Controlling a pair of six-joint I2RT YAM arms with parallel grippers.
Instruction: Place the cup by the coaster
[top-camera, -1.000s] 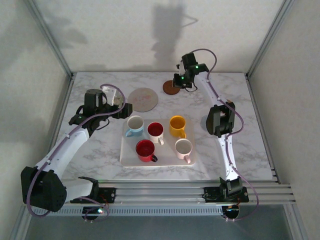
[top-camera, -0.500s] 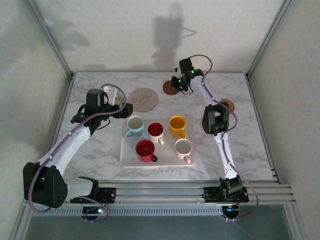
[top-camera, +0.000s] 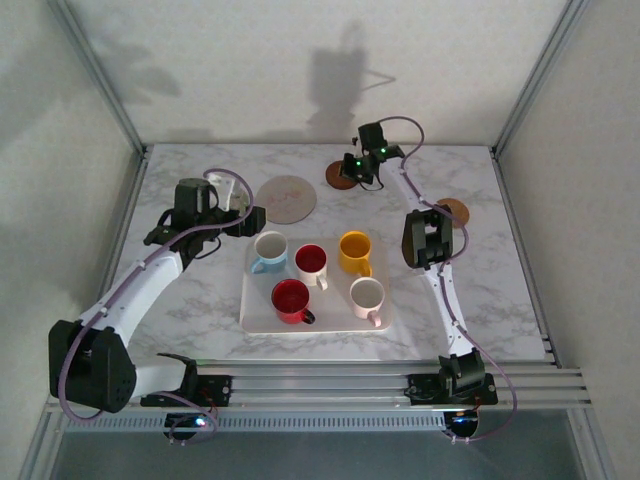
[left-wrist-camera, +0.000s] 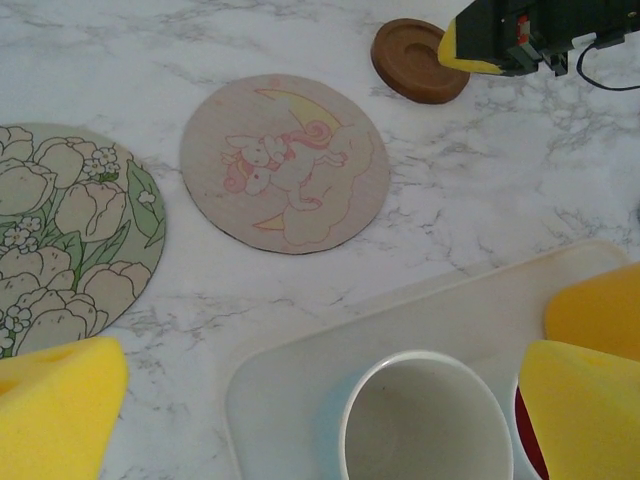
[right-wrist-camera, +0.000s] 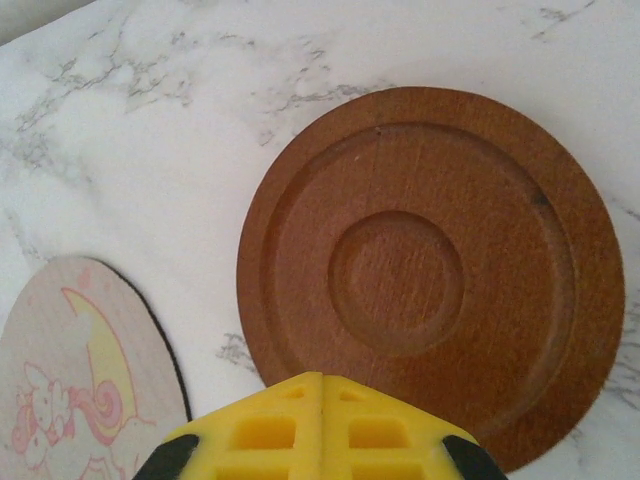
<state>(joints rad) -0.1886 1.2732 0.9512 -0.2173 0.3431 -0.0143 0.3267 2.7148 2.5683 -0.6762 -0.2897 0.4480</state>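
Top: left gripper (top-camera: 248, 218) spread wide over pale-blue ceramic mug (top-camera: 269, 250), which sits far-left on white rect. tray (top-camera: 252, 318). Right gripper (top-camera: 352, 172) at round brown wooden coaster (top-camera: 338, 178).
L wrist: mat prints legible, i.e. green floral round mat (left-wrist-camera: 60, 230) beside pink unicorn-moon mat (left-wrist-camera: 285, 165).
R wrist: yellow foam pads (right-wrist-camera: 270, 430) pressed together w/ nothing between, over coaster's edge.

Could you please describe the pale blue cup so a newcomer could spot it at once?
Find the white tray in the middle of the marble table, holding five cups. The pale blue cup stands at the left end of its far row. It alone is blue outside; its neighbours are red, yellow and white.
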